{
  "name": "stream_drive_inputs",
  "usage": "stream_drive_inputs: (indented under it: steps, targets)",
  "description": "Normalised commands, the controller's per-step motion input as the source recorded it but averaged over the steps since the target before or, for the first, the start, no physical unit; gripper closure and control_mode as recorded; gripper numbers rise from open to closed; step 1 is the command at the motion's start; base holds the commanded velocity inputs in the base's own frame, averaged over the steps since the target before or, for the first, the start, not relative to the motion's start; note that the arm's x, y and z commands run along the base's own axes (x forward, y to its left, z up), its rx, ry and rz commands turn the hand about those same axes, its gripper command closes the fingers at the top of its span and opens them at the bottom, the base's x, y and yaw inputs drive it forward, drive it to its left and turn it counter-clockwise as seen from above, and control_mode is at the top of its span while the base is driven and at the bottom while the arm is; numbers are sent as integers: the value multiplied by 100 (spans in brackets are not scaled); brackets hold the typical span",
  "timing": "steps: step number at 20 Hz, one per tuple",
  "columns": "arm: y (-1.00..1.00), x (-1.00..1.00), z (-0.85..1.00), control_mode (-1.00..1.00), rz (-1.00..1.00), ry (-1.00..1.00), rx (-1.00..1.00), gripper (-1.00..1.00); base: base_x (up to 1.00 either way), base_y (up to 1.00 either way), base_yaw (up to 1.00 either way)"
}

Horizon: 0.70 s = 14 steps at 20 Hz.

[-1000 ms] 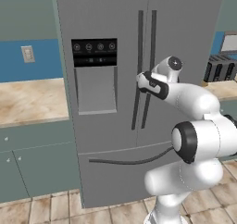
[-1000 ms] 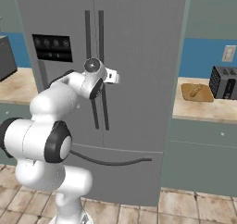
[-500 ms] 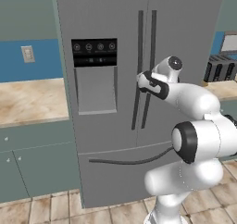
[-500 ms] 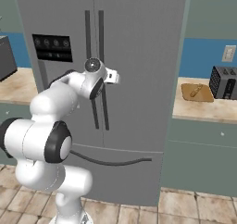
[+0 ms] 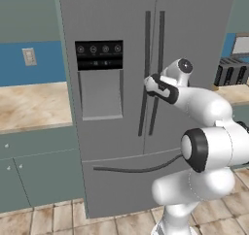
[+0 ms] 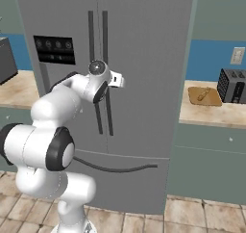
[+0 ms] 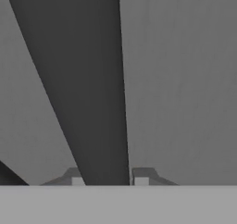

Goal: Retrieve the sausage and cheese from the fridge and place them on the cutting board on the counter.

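Tall grey steel french-door fridge stands shut, both doors closed, black dispenser panel on its left door. Two long dark vertical handles run side by side down the middle seam.

The tool is pressed onto one of these dark handles: in the hand view the bar passes straight between the two fingertips, which sit against its sides. From the left base view the tool meets the handle pair at mid height, apparently on the right door's bar; the exact bar is hard to tell from that angle. In the right base view the white wrist covers the contact spot.

Flat orange-brown wooden cutting board lies on the light beige marbled desk right of the fridge, just beside a black-and-silver toaster toward the desk's right end. A slim pale stick-shaped item lies on the board. A second stretch of beige desk runs left of the fridge, with grey-green cabinet fronts below it.
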Motion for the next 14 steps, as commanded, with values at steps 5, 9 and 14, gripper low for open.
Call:
stream_drive_inputs:
  steps: [5, 9, 14]
  targets:
    - [-31, -38, -1, -100, -2, 0, 6, 100, 0, 0, 0]
    - [-47, -48, 0, -100, -1, 1, 4, 100, 0, 0, 0]
    - [-59, -56, 0, -100, 0, 0, 3, 100, 0, 0, 0]
